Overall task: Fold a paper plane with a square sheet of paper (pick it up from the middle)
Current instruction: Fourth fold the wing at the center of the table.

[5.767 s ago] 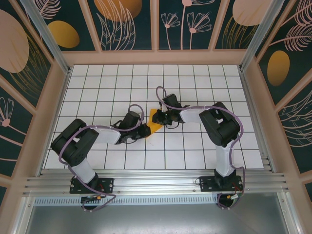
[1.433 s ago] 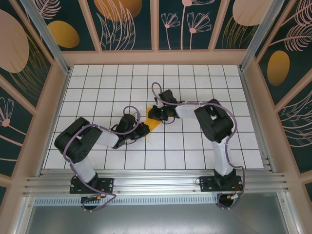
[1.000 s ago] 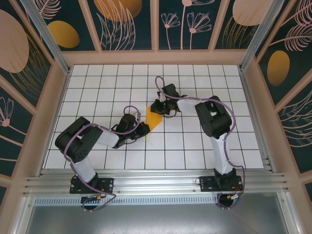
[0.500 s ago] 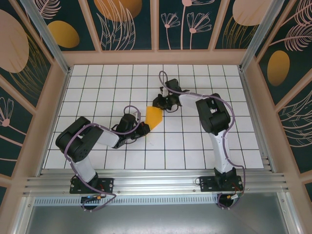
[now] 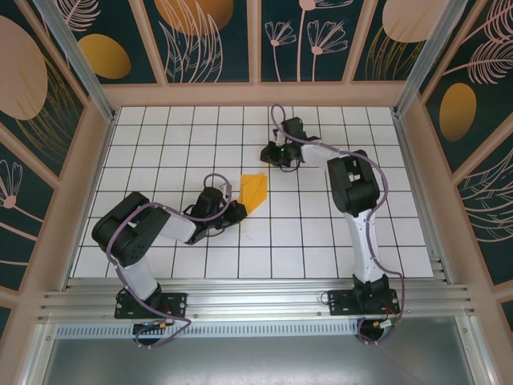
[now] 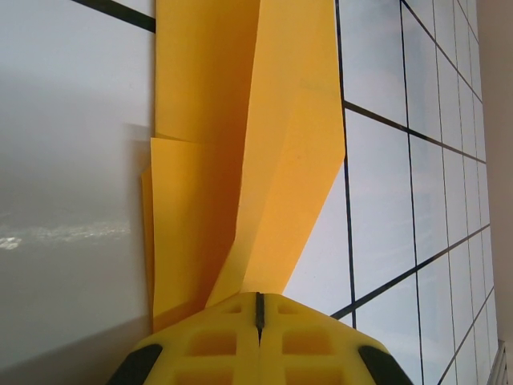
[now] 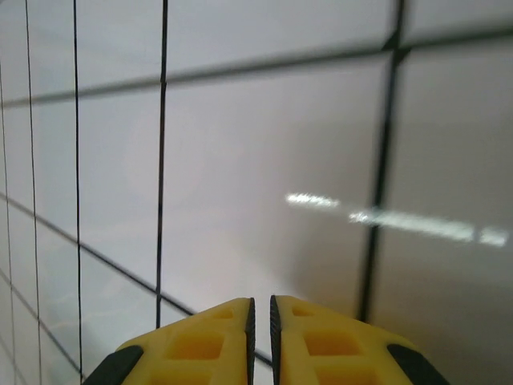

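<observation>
The thin orange-yellow sheet of paper (image 5: 255, 191), already folded into a tapering, several-layered wedge with a raised centre crease (image 6: 276, 144), lies near the middle of the white grid-tiled table (image 5: 304, 241). Its narrow near end is pinched between the pressed-together fingers of the left gripper (image 5: 237, 212) (image 6: 258, 303), which stays clamped there as before.

What has changed is on the far side. A second ago the right gripper (image 5: 271, 152) sat over the sheet's far edge; it has since let go and drawn back towards the rear of the table, well apart from the paper. Its fingers stand almost together with only a thin slit between them (image 7: 261, 309), holding nothing.

That suggests one crease has just been pressed, and the right arm is likely repositioning for the next fold.
</observation>
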